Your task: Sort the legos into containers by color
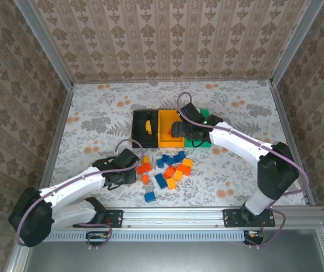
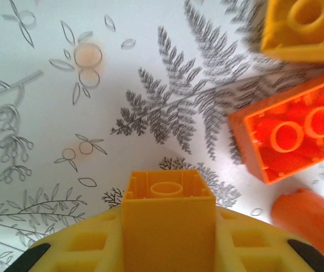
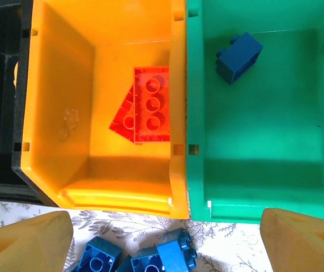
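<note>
My left gripper [image 2: 167,249] is shut on a yellow-orange lego [image 2: 167,207] just above the table, beside a red-orange lego [image 2: 292,136] and another yellow one [image 2: 303,25]. From above, the left gripper [image 1: 129,165] sits at the left edge of the loose pile of legos [image 1: 170,170]. My right gripper [image 3: 162,226] is open and holds nothing. It hovers over the near rims of the orange bin [image 3: 60,113] and the green bin [image 3: 264,170]. Two red-orange legos [image 3: 148,105] lie in the orange bin, and a blue lego [image 3: 238,56] lies in the green one.
The black bin [image 1: 142,129] at the left end of the row holds a yellow lego [image 1: 148,126]. Blue legos [image 3: 133,260] lie on the table just before the bins. Metal rails and patterned walls close in the table on three sides.
</note>
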You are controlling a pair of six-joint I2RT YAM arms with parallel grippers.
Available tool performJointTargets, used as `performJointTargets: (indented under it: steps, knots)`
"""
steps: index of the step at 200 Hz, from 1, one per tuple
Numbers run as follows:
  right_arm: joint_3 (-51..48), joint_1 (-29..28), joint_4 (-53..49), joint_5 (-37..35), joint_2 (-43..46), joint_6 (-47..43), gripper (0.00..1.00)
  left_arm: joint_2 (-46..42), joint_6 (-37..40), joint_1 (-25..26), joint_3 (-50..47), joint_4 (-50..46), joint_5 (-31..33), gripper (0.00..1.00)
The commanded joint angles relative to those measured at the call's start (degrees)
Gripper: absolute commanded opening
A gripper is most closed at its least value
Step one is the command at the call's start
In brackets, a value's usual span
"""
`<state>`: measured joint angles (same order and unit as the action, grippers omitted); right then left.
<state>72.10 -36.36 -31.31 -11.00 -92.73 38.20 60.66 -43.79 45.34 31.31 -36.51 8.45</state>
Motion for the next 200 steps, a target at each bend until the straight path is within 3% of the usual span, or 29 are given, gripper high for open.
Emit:
performJointTargets:
  steps: [1, 29, 70, 119, 147, 177, 200]
  knots:
    - [-2.3, 0.3, 0.4, -0.9, 3.6, 1.4, 0.87, -2.0, 3.1, -0.8, 8.0, -3.8, 2.1, 0.27]
    - [-5.3, 0.3, 2.0, -1.0, 5.9, 1.9, 0.87, 3.2, 7.2, -3.2, 17.9, -1.3, 1.7, 0.27]
    - [-9.1, 0.9, 1.4, -1.6, 9.0, 2.1, 0.88, 18.5, 12.2, -7.7, 29.6, 6.2, 1.3, 0.28]
    - [-12.7, 1.3, 0.9, -1.6, 12.6, 2.5, 0.88, 35.8, 13.0, -11.8, 41.6, 8.0, 2.5, 0.29]
    - [-15.0, 1.2, -0.4, -1.3, 16.1, 3.3, 0.89, 40.8, 11.8, -12.6, 44.7, 8.6, 1.8, 0.47]
    - [-16.5, 1.3, -1.0, -1.0, 18.0, 3.4, 0.89, 40.7, 10.9, -12.4, 45.8, 9.3, 0.3, 0.7]
    - [-17.2, 1.3, -1.6, -0.1, 18.9, 2.6, 0.89, 37.3, 10.6, -12.1, 45.2, 9.6, -0.7, 0.78]
